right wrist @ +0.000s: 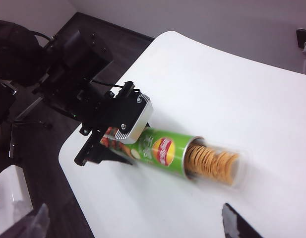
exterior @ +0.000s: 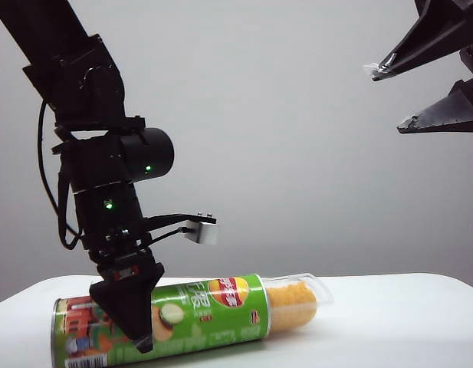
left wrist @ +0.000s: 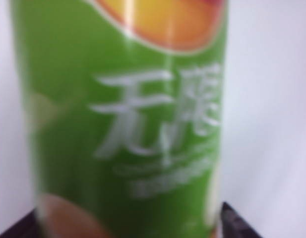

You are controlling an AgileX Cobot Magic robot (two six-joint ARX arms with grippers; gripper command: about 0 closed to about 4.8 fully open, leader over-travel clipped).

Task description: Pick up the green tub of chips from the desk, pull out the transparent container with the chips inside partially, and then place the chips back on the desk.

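Observation:
The green tub of chips (exterior: 213,314) lies on its side on the white desk (exterior: 405,322). The transparent container (exterior: 301,299) sticks partly out of its right end, with the chips (exterior: 291,300) stacked inside. My left gripper (exterior: 140,330) points down over the tub's left half, its fingers astride the tub and open. In the left wrist view the tub (left wrist: 128,124) fills the space between the dark fingertips (left wrist: 237,223). My right gripper (exterior: 388,100) hangs high at the upper right, open and empty. From there I see the tub (right wrist: 160,148), the container (right wrist: 227,166) and the chips (right wrist: 212,161).
The desk's rounded edge (right wrist: 73,148) runs close behind the tub's closed end, with dark floor beyond. A black chair (right wrist: 14,49) and a white object (right wrist: 11,193) stand off the desk. A wall socket (right wrist: 304,42) is at the far side.

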